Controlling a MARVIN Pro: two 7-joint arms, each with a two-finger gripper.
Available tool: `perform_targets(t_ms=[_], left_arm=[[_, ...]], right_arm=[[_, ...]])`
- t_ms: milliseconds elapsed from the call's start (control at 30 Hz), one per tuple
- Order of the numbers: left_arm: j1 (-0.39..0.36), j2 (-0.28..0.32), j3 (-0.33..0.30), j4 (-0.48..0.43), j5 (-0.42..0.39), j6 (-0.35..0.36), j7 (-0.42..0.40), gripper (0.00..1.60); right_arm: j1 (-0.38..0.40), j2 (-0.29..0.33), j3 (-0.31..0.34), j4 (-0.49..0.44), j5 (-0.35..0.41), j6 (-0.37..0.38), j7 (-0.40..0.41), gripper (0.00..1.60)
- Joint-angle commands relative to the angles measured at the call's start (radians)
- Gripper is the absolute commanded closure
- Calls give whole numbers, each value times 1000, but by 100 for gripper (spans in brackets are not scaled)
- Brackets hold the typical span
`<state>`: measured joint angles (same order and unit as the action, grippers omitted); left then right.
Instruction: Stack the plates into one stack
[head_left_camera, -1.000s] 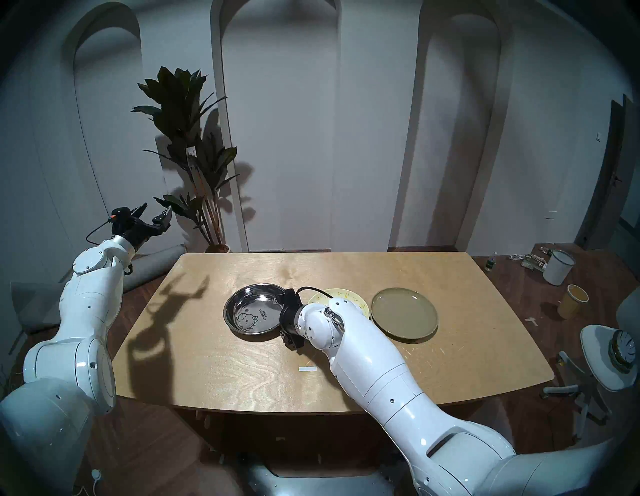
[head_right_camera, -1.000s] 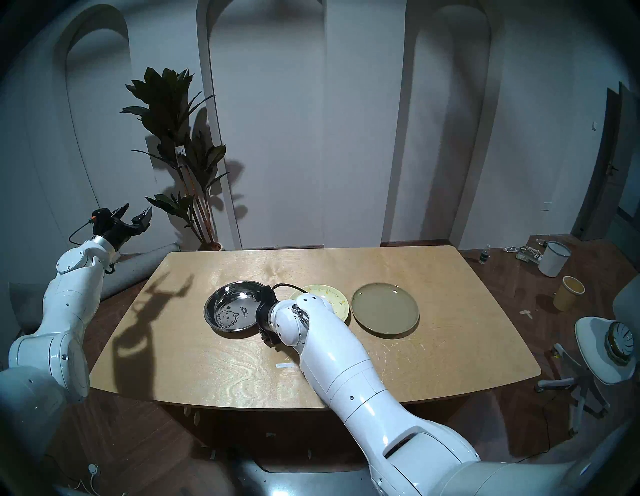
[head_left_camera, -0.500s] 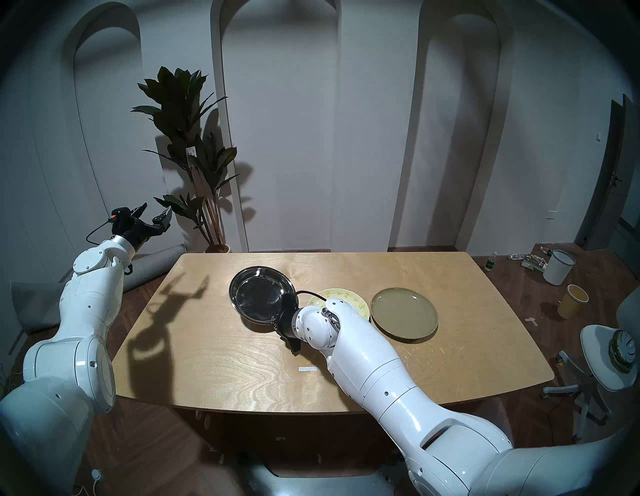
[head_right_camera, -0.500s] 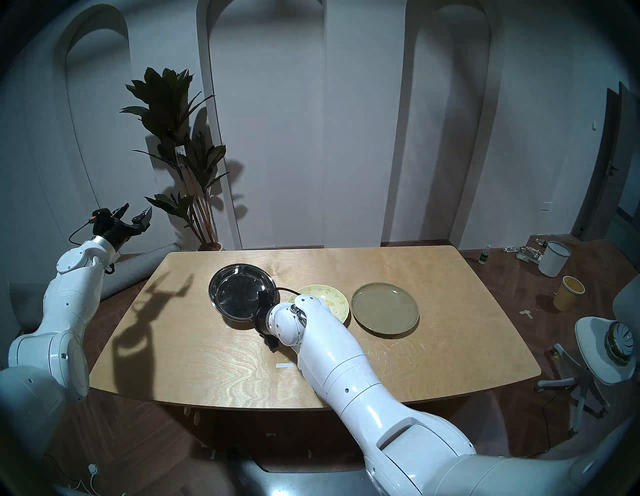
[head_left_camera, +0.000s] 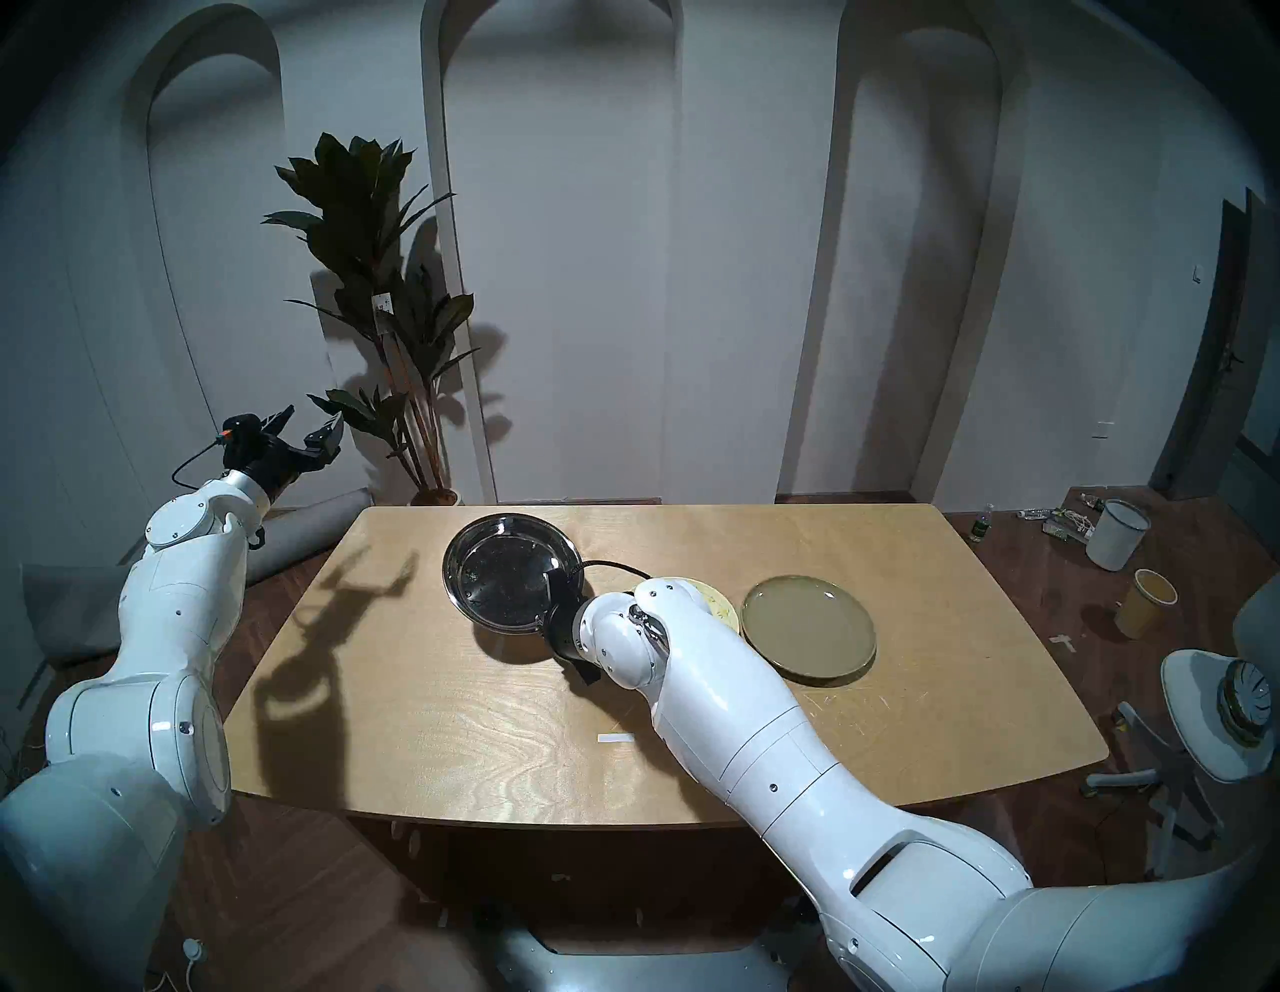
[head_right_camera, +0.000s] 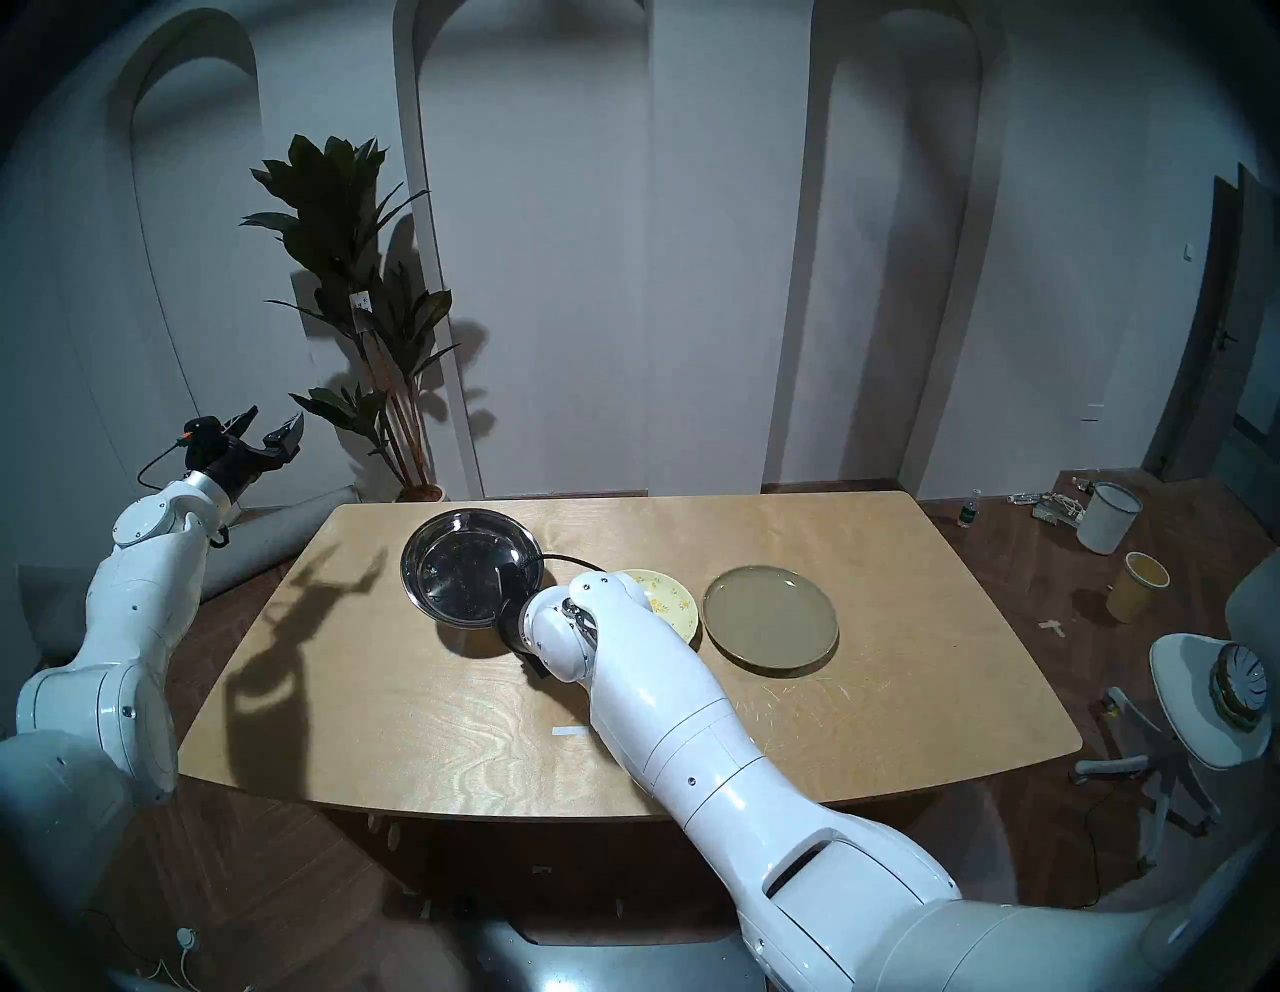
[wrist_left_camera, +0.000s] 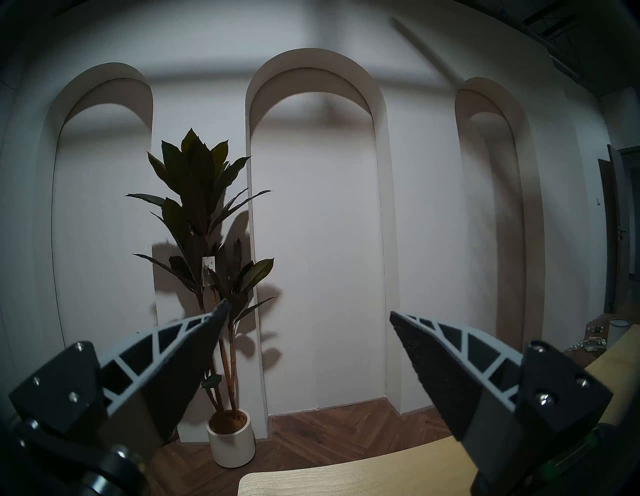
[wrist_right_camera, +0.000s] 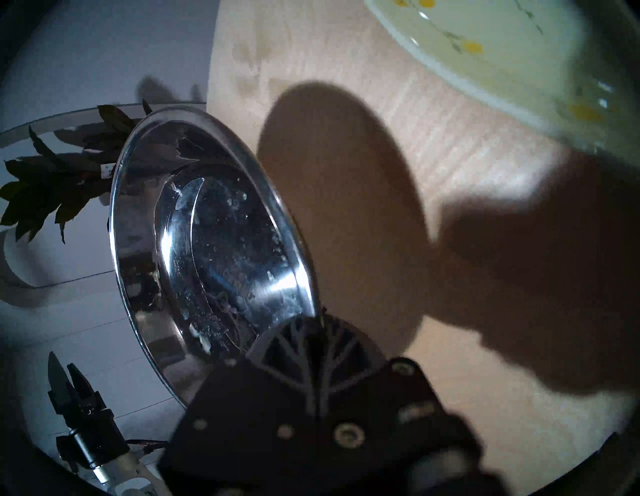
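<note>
- Starting left of the wooden table (head_left_camera: 485, 727), the left gripper (head_left_camera: 313, 428) hangs in the air off the table's far left corner, its fingers (wrist_left_camera: 194, 346) spread wide apart with nothing between them.
- Behind that corner a potted plant (head_left_camera: 388, 332) stands against the arched wall.
- Over the table's left-centre, the steel plate (head_left_camera: 511, 569) is off the wood, tilted, casting a round shadow below.
- The right gripper (wrist_right_camera: 317, 322) is clamped on this plate's near-right rim, fingers pressed together on the metal edge.
- Right of the steel plate, the pale yellow floral plate (head_left_camera: 720, 606) lies on the table, partly hidden by the right arm.
- Just beside it, further right, the olive plate (head_left_camera: 809, 629) lies flat; whether their rims touch I cannot tell.
</note>
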<state>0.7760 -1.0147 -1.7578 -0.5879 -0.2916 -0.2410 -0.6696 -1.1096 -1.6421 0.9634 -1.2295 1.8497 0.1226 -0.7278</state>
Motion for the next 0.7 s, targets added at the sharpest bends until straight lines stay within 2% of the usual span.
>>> perform_targets(t_ms=[0,267,533,667], left_arm=[[-29,7,-3,-16,-2,-5,2,0],[-26,8,-3,-16,-4,-5,1,0],[-25,8,-4,-16,-5,-5,0,0],[-25,8,-4,-16,-6,-5,0,0]], right_arm=[[51,38,2,-116,-6,42,-52,160],[75,68,42,-199,-3,47,-105,160],[-1,115,87,-303,31,37,-210,160],[-29,129,88,-371,46,40,-268,160]])
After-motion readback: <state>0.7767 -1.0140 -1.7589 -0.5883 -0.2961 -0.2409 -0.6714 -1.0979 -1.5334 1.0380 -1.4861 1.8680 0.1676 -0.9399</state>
